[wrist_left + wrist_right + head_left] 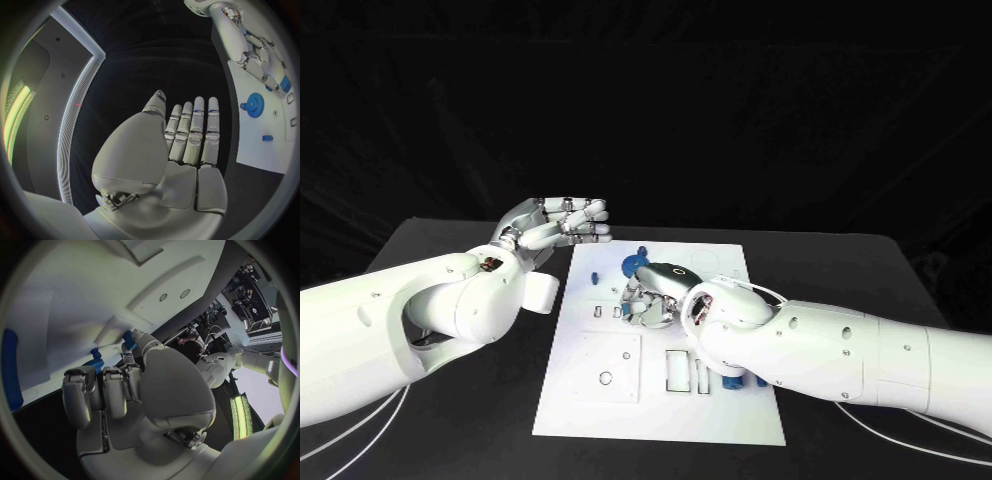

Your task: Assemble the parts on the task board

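Note:
The white task board [661, 410] lies in the middle of the black table. On its far part stands a blue gear [632, 264], which also shows beside the right hand [253, 105]. My right hand [655, 298] reaches down onto the board just in front of that gear, fingers curled. It seems to pinch a small blue part [284, 83] at its fingertips, seen by the thumb tip too [128, 341]. My left hand [563, 222] hovers off the board's far left corner, fingers straight and together [190, 132], holding nothing.
A small blue peg [642, 250] and another small blue piece [590, 272] lie on the board's far end. A further blue part [737, 381] shows at the board's right edge under my right forearm. Slots and a raised square plate [607, 366] occupy the board's near half.

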{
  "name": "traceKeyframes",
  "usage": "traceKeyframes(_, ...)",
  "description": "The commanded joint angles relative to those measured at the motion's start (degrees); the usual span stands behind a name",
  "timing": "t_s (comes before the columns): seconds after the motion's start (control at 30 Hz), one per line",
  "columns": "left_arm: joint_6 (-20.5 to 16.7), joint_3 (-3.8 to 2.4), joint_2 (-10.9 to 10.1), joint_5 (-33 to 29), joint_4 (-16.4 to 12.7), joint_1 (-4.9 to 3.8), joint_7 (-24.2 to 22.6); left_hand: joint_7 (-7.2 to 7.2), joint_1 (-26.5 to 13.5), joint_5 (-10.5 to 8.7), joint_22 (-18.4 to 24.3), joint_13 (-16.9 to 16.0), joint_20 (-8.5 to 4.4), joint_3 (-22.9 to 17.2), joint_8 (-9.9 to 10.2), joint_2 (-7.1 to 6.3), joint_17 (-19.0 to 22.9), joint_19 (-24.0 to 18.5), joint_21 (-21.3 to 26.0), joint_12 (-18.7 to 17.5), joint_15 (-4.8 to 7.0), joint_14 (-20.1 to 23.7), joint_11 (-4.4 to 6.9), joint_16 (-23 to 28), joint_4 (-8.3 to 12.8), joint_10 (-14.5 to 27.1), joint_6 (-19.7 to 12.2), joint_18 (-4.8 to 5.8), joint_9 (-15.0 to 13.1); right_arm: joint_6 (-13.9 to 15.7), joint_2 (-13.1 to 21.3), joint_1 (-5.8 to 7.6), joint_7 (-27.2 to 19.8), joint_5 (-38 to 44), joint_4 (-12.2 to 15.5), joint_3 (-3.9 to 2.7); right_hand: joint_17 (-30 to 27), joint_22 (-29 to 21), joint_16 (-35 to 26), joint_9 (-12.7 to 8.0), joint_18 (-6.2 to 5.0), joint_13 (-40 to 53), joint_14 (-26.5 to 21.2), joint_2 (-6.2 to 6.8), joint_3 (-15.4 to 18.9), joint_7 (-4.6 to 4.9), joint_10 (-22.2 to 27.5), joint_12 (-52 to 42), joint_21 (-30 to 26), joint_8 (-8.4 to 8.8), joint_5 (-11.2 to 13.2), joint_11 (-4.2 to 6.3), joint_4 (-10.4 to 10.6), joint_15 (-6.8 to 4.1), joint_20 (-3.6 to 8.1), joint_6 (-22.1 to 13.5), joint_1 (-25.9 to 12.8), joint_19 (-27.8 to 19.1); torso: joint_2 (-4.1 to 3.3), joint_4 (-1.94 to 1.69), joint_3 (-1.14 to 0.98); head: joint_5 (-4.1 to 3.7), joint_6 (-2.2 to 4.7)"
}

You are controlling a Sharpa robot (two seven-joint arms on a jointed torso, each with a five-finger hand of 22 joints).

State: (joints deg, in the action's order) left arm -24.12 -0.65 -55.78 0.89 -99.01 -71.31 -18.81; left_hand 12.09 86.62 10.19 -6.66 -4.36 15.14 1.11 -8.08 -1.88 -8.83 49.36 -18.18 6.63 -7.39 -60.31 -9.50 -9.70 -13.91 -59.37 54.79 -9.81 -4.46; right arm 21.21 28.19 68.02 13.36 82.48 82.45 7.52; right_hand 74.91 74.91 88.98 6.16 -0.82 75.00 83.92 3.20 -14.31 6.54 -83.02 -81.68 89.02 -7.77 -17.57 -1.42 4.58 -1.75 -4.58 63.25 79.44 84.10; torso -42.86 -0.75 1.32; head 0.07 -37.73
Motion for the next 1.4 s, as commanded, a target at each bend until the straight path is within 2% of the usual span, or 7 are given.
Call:
traceKeyframes(0.03,1.12,-0.04,0.14,-0.14,-0.04,-0.04,-0.08,0.13,0.28,-0.16,0.07,0.03,0.09,0.10,0.35,0.02,-0.06,0.37,-0.28,-0.36,0.05,0.02,0.00,0.38,0.14,-0.16,0.06,-0.74,-0.01,-1.50,-0.25,-0.46,0.97,1.81,-0.63,0.18,13.10,14.29,0.10,1.39,0.49,6.55,5.61,-0.22,-0.12,-0.59,-0.29,-0.24,-0.03,-1.15,-0.20,-0.03,0.01,-0.51,0.44,0.76,-0.64,5.08,-0.01,-0.04,-0.01,0.12,-0.09)
traceKeyframes(0.3,1.12,-0.04,0.12,-0.14,-0.02,-0.04,-0.03,0.13,0.28,-0.16,0.07,0.03,0.09,0.10,0.35,0.02,-0.06,0.37,-0.28,-0.36,0.05,0.02,0.00,0.38,0.14,-0.16,0.06,-0.74,-0.01,-1.85,-0.46,-0.71,1.00,2.07,-1.82,0.18,13.10,14.27,0.10,1.39,0.48,6.46,5.61,0.10,-0.10,-0.55,-0.21,-0.14,-0.06,-1.11,-0.19,-0.05,0.05,-0.50,0.45,0.57,-1.06,5.05,0.03,0.04,0.03,0.23,-0.29)
traceKeyframes(0.53,1.12,-0.04,0.08,-0.14,0.03,-0.04,0.02,0.13,0.28,-0.16,0.07,0.03,0.09,0.10,0.35,0.02,-0.06,0.37,-0.28,-0.36,0.05,0.02,0.00,0.38,0.14,-0.16,0.06,-0.74,-0.01,-2.41,-0.38,-0.74,0.71,2.14,-1.82,0.18,13.04,14.18,0.07,1.34,0.45,6.29,5.59,1.00,0.06,-0.37,-0.01,0.07,-0.19,-0.96,-0.25,-0.20,0.10,-0.40,0.40,0.12,-1.93,4.95,0.01,0.03,0.02,0.27,-0.44)
traceKeyframes(1.1,1.08,-0.03,0.07,-0.14,0.09,-0.04,0.03,0.14,0.31,-0.17,0.08,0.02,0.09,0.12,0.38,0.04,-0.09,0.37,-0.29,-0.40,0.05,0.01,-0.01,0.41,0.15,-0.19,0.07,-0.74,-0.01,-2.23,-0.35,-0.75,0.57,2.27,-1.50,0.18,13.03,14.14,0.06,1.28,0.42,6.06,5.59,2.70,0.69,-0.08,0.29,0.37,-0.28,-0.80,-1.47,-0.47,0.55,-0.16,0.19,-0.43,-3.95,4.89,0.04,0.05,0.06,0.30,-0.26)
traceKeyframes(1.4,1.06,-0.03,0.04,-0.14,0.10,-0.04,0.05,0.14,0.31,-0.17,0.08,0.02,0.09,0.12,0.38,0.04,-0.09,0.37,-0.29,-0.40,0.05,0.01,-0.01,0.41,0.15,-0.19,0.07,-0.74,-0.01,-1.36,-0.41,-0.76,0.40,2.34,-1.47,0.18,12.85,13.99,-0.03,0.83,0.36,5.29,5.54,4.18,1.82,0.68,1.07,1.18,-0.50,0.22,-1.01,-1.11,1.22,0.32,-0.14,-2.39,-5.85,4.72,0.05,0.04,0.06,0.30,-0.21)
